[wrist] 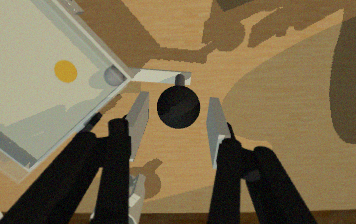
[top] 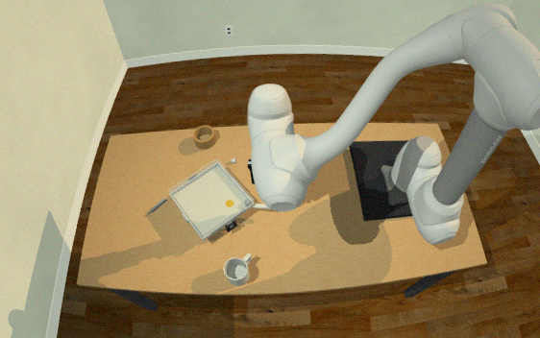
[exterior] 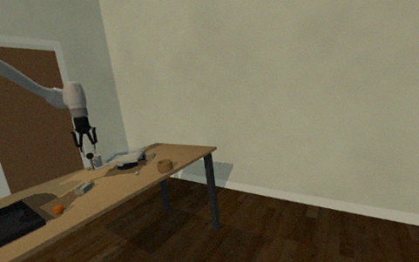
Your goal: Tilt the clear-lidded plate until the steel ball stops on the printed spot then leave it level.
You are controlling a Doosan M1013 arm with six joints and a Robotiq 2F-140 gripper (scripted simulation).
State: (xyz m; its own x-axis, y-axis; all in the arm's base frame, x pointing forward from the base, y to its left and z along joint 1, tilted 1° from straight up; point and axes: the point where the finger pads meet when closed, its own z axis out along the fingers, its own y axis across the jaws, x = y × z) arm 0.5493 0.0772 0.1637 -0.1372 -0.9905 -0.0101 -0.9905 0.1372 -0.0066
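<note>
The clear-lidded plate (top: 211,198) sits left of the table's middle, turned diagonally. In the wrist view its orange printed spot (wrist: 65,71) is inside the white floor, and the steel ball (wrist: 114,76) rests apart from the spot, in the corner nearest the handle. A white lever (wrist: 160,76) runs from that corner to a black round knob (wrist: 178,106). My gripper (wrist: 178,108) hangs straight above the knob with its fingers apart, one on each side and not touching it. The exterior view shows the gripper (exterior: 86,144) a little above the knob (exterior: 90,156). In the top view the arm hides the gripper.
A tape roll (top: 205,136) lies behind the plate, a pen (top: 157,206) to its left, a small white peg (top: 233,161) near its back corner, and a mug (top: 236,270) at the front edge. A black mat (top: 380,178) holds the arm's base. An orange (exterior: 58,209) and a grey block (exterior: 83,189) lie nearer the base.
</note>
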